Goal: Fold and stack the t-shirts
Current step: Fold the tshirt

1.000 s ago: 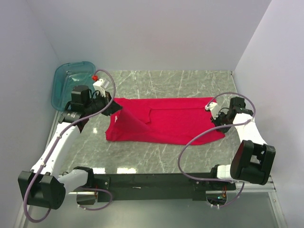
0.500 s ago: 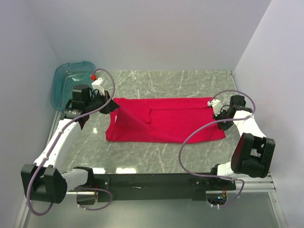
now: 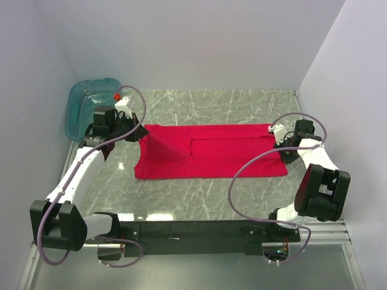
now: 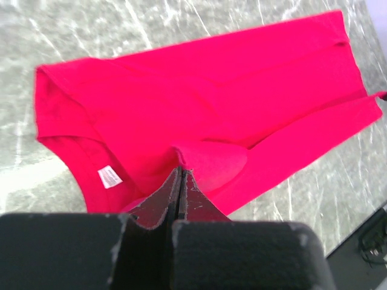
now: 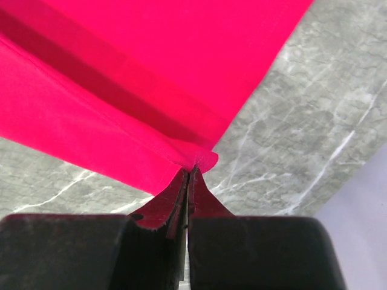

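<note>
Fingers [image 4: 158, 202] at ends of crosswise t-shirt [image 3: 224, 158]

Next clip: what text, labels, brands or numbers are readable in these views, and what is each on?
None can be read.
The white neck label inside the red t-shirt: print too small and blurred to read.
The teal tub: no legible marking.

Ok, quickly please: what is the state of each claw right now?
Left claw: closed, pinching a fold of the red t-shirt.
Right claw: closed, pinching a corner of the same shirt.
</note>
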Motion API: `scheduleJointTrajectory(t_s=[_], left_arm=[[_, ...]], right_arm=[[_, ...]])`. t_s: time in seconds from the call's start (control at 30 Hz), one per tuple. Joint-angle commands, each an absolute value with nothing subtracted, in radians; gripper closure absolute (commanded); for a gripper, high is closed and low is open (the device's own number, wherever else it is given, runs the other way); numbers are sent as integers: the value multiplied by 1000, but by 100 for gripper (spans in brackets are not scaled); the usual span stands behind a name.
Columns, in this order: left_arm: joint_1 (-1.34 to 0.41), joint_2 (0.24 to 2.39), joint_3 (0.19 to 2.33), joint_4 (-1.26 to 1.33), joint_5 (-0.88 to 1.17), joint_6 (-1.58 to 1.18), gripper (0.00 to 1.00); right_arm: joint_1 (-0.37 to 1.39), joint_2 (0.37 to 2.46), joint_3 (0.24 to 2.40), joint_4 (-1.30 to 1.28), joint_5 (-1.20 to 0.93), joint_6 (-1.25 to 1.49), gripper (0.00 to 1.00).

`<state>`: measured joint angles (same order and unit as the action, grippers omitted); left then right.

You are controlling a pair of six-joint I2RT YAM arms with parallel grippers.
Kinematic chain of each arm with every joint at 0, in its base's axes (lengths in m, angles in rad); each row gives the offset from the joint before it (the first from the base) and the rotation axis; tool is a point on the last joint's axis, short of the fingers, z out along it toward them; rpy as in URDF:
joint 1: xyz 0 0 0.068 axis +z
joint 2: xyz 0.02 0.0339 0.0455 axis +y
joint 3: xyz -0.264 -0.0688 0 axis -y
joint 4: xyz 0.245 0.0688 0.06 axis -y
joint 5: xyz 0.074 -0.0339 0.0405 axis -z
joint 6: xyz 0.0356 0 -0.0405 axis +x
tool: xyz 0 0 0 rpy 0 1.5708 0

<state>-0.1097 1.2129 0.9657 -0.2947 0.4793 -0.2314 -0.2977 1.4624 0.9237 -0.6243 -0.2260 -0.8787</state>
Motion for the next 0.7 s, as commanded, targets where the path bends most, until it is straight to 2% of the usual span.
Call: scheduleJointTrajectory(t_s=[0.0, 0.67], left_arm=[[-101, 1134, 979, -219, 419, -239, 99], [-97, 1269, 1045, -252, 430, -233, 99]], right_arm=[[-322, 1448, 939, -578, -216, -865, 100], [-325, 1516, 1020, -592, -259, -835, 100]])
